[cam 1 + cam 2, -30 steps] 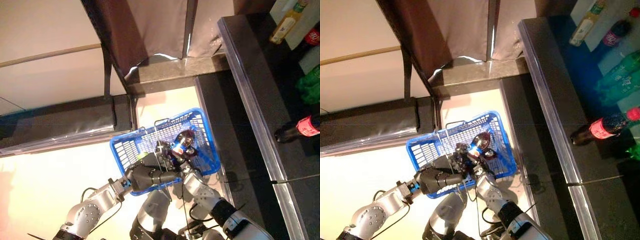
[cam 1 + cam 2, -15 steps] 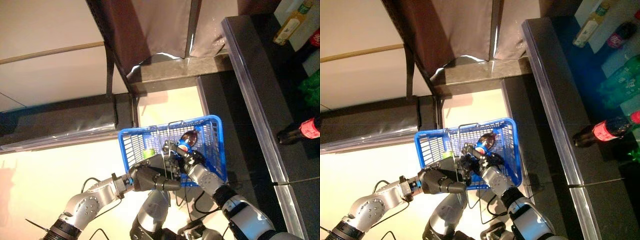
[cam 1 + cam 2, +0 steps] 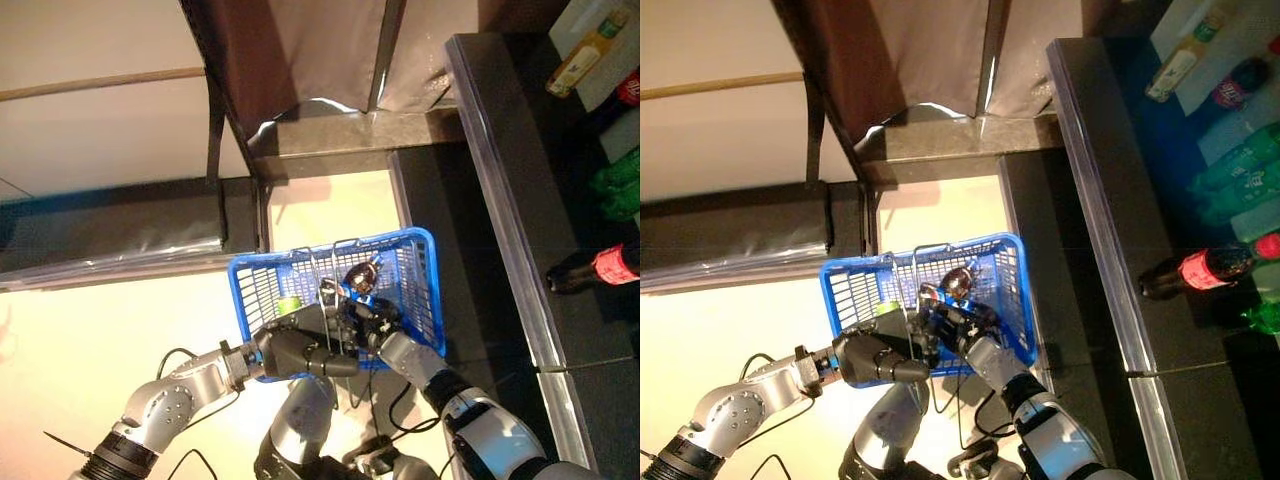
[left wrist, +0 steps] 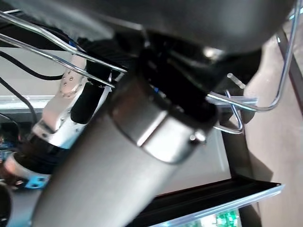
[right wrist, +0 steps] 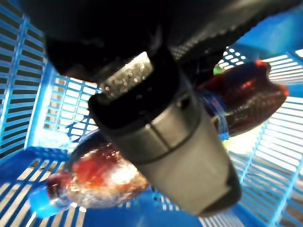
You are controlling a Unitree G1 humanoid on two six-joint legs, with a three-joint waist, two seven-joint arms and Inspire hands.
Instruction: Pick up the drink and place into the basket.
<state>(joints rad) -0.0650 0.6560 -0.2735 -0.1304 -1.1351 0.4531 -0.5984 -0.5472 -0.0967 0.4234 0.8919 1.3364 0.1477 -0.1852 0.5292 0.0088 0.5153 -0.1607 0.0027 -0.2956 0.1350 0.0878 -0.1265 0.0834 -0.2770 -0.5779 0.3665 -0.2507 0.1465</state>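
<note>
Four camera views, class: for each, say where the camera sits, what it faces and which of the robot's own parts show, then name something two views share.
Left eye view: on the head, looking down at the blue basket; the left hand and right hand show.
Right eye view: beside it, same scene; also the bottles on the dark counter.
Left wrist view: on the left wrist, facing the basket's wire handle; that hand's dark bulk shows.
Right wrist view: on the right wrist, inside the basket, facing the cola bottles lying there.
Shared: both eye views show the basket.
</note>
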